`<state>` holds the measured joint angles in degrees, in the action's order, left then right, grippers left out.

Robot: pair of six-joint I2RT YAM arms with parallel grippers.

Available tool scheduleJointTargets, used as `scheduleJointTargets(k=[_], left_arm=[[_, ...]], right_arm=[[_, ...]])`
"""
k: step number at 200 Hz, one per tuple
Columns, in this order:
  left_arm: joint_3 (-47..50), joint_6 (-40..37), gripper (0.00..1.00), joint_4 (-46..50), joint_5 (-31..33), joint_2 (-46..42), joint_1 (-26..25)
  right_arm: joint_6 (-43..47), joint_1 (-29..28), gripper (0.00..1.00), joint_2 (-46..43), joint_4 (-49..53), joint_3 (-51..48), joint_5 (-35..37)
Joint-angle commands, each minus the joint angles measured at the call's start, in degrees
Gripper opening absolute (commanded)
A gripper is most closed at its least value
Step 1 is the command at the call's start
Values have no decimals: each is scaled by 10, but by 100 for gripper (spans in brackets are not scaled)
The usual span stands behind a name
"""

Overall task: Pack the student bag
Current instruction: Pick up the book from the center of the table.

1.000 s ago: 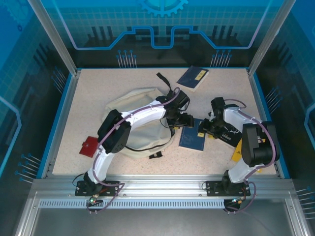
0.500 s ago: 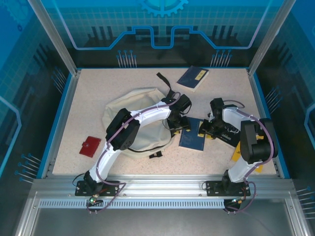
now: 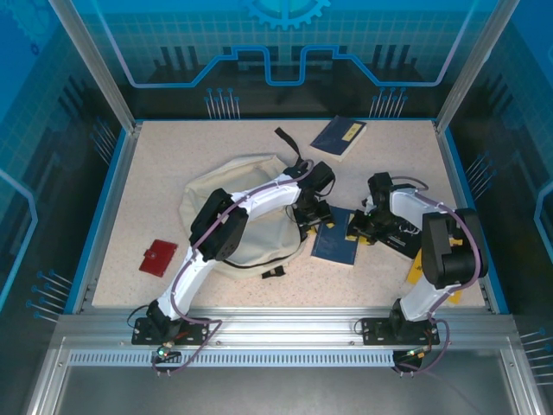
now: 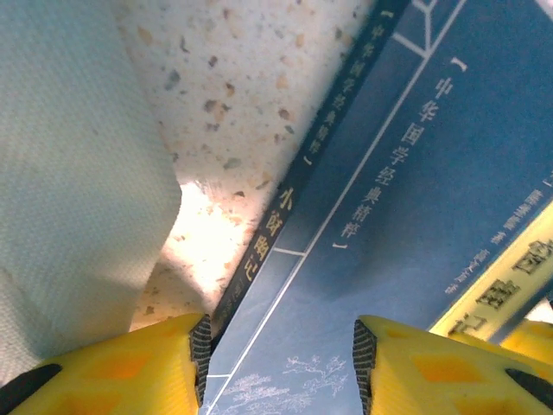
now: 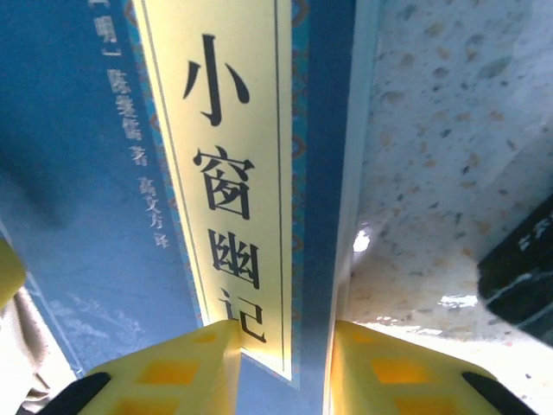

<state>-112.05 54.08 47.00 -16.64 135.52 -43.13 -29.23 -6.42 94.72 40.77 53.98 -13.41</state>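
The student bag [image 3: 246, 203], cream fabric with black straps, lies flat left of centre; its cloth [image 4: 69, 173] shows in the left wrist view. A blue book [image 3: 337, 244] with a yellow title label lies just right of it. My left gripper [image 3: 313, 213] reaches across the bag to the book's spine side. It [image 4: 279, 363] is open, one finger at the spine and the other over the cover [image 4: 415, 199]. My right gripper [image 3: 359, 226] stands at the book's opposite edge. It [image 5: 282, 354] is narrowly open, straddling the page edge beside the label [image 5: 225, 156].
A second blue book [image 3: 340, 137] lies at the back. A red wallet [image 3: 158, 257] sits near the left front. A black object [image 3: 404, 239] and a yellow one [image 3: 416, 270] lie under the right arm. Blue walls rim the table.
My left gripper has turned and come down onto the book's spine side. Both pairs of jaws have narrowed. The right gripper has barely shifted.
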Motion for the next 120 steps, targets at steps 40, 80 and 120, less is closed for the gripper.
scheduleJointTargets(k=[40, 80, 120], left_arm=[[-17, -1, 45, 4, -48, 17, 0], [-12, -14, 49, -12, -64, -9, 11], [5, -58, 64, -24, -66, -89, 35]], right_arm=[[-19, -12, 13, -64, 27, 26, -21], [-23, -9, 0, -86, 33, 24, 13], [-4, 13, 0, -143, 19, 27, -34]])
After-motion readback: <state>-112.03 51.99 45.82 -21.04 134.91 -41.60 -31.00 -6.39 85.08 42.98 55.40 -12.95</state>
